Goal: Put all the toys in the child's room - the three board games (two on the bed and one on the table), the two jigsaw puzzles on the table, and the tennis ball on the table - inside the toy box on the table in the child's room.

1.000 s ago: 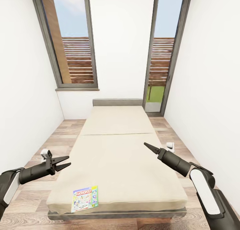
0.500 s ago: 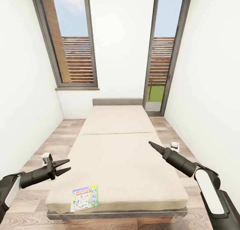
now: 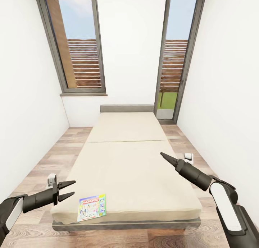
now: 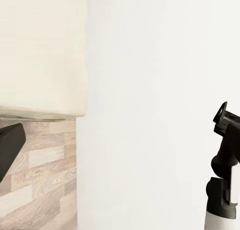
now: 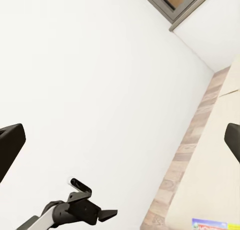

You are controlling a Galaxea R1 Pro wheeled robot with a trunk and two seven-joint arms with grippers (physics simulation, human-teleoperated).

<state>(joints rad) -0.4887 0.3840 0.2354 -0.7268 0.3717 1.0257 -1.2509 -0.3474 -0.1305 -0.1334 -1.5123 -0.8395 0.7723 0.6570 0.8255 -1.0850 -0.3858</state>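
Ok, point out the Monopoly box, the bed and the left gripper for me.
Monopoly box [image 3: 92, 207], head view, middle of its printed lid.
Bed [image 3: 133, 169], head view, bare mattress top.
Left gripper [image 3: 69, 189], head view, between its open fingertips.

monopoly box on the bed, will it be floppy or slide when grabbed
The Monopoly box looks like a flat, stiff printed box, so it probably won't flop. It lies flat on the soft bed near the foot edge, so fingers may struggle to get under it; a push would likely slide it. The open left hand is nearest.
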